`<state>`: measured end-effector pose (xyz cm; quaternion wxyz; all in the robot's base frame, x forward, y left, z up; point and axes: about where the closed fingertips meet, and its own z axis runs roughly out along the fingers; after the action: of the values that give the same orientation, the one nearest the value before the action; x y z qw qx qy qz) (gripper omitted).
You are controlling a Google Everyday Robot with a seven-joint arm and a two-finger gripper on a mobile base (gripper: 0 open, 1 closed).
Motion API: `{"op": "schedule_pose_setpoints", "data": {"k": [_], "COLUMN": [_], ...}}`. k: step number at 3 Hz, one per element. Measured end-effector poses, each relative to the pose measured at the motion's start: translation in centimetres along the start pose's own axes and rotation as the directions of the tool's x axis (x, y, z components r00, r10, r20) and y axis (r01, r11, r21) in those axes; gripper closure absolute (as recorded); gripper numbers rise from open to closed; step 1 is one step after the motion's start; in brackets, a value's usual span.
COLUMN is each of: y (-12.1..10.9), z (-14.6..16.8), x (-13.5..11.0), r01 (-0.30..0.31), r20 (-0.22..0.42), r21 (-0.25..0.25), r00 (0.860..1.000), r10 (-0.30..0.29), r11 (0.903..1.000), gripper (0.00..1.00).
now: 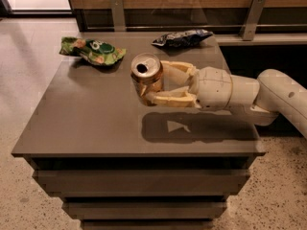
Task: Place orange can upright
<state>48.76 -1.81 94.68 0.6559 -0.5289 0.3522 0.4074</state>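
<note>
Gripper [154,83] clamped on the orange can [147,78], and that was the scene over the middle of the grey table [86,123]. Cream fingers [169,99] closed in from the right, one running along the far side of the can, the other along the near side, with the body pinched between them. Can sat tilted, not upright: its silver top with the dark mouth opening faced up and toward the camera, leaning left, while the copper body dropped away below. A dark shadow [192,128] of arm and fingers lay on the surface nearer the front edge, apart from the can, which suggested a lift. Whether the can's lower end touched the tabletop could not be told. White arm [280,97] came in from the right edge and crossed the table's right side, passing through a fat rounded wrist [216,87] to the fingers. Back left corner held the green snack bag [93,51], crumpled and lying flat, near the can but apart from it. Back right, close to the far edge, lay the dark blue snack bag [182,37], apart from the gripper. Behind the table ran a wooden panel with two metal brackets [116,13], and speckled floor [14,190] showed at the lower left
</note>
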Motion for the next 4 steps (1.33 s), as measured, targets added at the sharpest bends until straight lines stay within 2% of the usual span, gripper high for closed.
{"op": "schedule_pose_setpoints", "data": {"k": [1, 3, 4], "y": [0.0, -0.2, -0.3], "z": [-0.1, -1.4, -1.7], "x": [0.0, 0.3, 0.4], "r01": [0.000, -0.064, -0.076], "r20": [0.000, 0.035, 0.035], "r21": [0.002, 0.056, 0.066], "r00": [1.000, 0.997, 0.997], "r10": [0.000, 0.062, 0.074], "r11": [1.0000, 0.9964, 0.9949], "gripper": [1.00, 1.00, 1.00]}}
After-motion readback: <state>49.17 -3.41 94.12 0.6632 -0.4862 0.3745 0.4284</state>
